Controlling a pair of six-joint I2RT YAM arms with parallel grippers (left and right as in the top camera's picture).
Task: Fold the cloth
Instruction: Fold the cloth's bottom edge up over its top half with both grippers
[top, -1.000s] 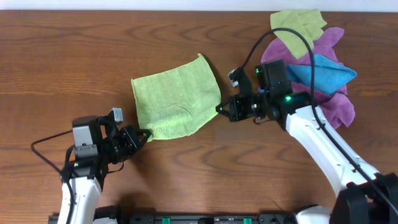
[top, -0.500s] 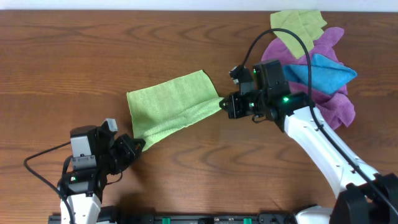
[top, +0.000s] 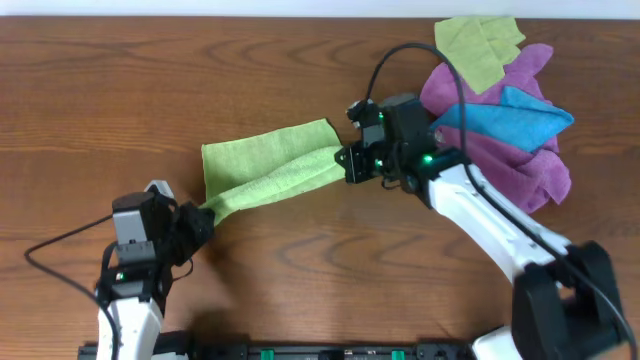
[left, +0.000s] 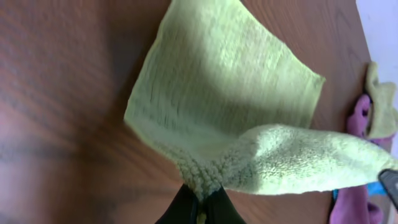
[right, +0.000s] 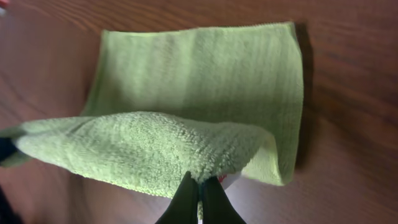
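Pinching one corner each, left gripper (top: 204, 213) and right gripper (top: 345, 163) clamp the cloth (top: 268, 155), half-lifted off the tabletop (top: 150, 80).

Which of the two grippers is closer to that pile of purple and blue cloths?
Right. The right gripper pinches the lime-green cloth not far from the pile; the left gripper holds the cloth's opposite end, farther away.

The overhead view is lit evenly and brightly, and only soft shadows are thrown on the table (top: 120, 90). In the wrist views its surface is blurred, and the cloth (left: 230, 62) is darkened in the middle, perhaps by its raised fold
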